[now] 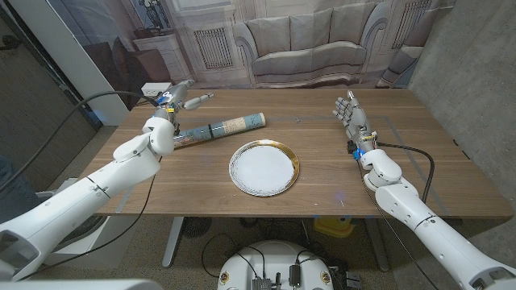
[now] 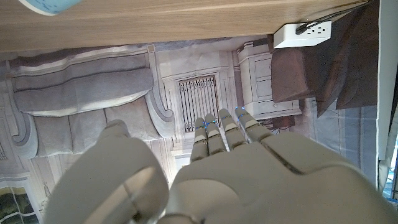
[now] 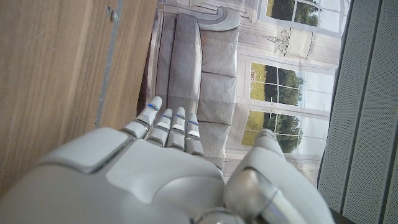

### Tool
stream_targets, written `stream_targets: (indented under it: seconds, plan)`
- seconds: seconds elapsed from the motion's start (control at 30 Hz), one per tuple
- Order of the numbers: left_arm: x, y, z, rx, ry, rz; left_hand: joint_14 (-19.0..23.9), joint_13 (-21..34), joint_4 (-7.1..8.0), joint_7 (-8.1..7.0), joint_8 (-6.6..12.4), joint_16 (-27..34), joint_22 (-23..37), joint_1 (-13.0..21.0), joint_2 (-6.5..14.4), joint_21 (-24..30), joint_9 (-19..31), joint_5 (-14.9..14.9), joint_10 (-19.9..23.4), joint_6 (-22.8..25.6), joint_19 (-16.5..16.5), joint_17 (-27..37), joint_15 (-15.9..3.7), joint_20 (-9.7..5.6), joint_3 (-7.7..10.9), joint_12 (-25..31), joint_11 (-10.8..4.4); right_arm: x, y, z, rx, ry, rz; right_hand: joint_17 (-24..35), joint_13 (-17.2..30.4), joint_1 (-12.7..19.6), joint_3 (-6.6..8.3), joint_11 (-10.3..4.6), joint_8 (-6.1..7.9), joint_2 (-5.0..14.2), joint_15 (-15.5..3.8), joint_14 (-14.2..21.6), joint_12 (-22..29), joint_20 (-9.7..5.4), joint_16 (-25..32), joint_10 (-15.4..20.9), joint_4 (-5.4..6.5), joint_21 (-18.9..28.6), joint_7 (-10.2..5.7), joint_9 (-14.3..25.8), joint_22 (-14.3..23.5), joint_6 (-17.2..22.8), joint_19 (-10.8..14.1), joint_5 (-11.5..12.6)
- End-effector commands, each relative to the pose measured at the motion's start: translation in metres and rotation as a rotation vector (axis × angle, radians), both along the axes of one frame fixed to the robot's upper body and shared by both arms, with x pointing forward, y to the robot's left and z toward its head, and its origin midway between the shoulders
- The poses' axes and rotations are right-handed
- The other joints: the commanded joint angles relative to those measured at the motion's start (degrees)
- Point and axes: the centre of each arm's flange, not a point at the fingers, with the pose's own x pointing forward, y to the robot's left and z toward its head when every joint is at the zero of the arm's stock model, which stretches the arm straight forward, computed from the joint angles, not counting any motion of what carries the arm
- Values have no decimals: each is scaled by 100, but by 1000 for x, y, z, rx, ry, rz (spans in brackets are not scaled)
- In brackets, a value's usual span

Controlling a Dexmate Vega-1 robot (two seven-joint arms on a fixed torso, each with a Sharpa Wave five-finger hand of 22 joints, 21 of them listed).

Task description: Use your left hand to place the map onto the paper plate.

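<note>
Your left hand (image 1: 179, 98) is raised above the table's (image 1: 322, 185) far left part, fingers extended and apart, holding nothing. The map (image 1: 218, 128), rolled into a tube, lies on the wood just beside and below that hand, angled toward the far side. The paper plate (image 1: 264, 167) sits near the middle, close to the map but apart from it. Your right hand (image 1: 351, 113) stands open, fingers up, well to the right.

Lab or studio: printed sofa-room backdrop (image 1: 298, 40), wooden table (image 1: 201, 173), cables.
</note>
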Motion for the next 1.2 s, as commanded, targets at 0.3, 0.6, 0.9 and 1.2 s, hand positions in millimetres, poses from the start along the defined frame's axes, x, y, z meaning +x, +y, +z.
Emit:
stream_targets:
  seconds: [0.3,0.6,0.9,1.2]
  plan:
    - [4,-2,12,39,70,25,-46,15,-33,35,-33,-14,35,46,-29,-64,28,60,-52,-37,-127,23,-33,-207,-40,-29,3,-3,2,7,4,9,-2,7,16,25,24,5,9,19,0,74,-7,-211,1,34,-35,-26,19,9,20,57,96,-21]
    - [5,-8,20,73,99,26,-30,16,-54,40,-37,-8,33,56,-95,-70,28,62,-43,-35,-112,21,-44,-190,-80,-30,3,0,2,8,1,13,0,7,17,26,23,-1,9,24,-2,72,-10,-212,-3,33,-40,-44,16,9,22,64,109,-22]
    - [4,-16,24,118,126,43,-65,16,-111,37,-54,-21,29,111,-216,-86,28,71,-90,-75,-110,18,-44,-170,-136,-52,-14,1,0,11,-2,13,1,8,17,26,21,1,9,32,-12,75,-12,-214,-5,38,-43,-62,17,9,25,69,125,-23]
    - [5,-21,28,150,169,65,-104,17,-269,-34,-84,-30,21,328,-399,-118,28,101,-150,-177,-118,11,-77,-139,-189,-75,-54,2,0,13,-8,17,-2,7,17,29,20,7,9,38,6,52,-22,-214,-16,20,-47,-82,12,9,27,72,127,-23]
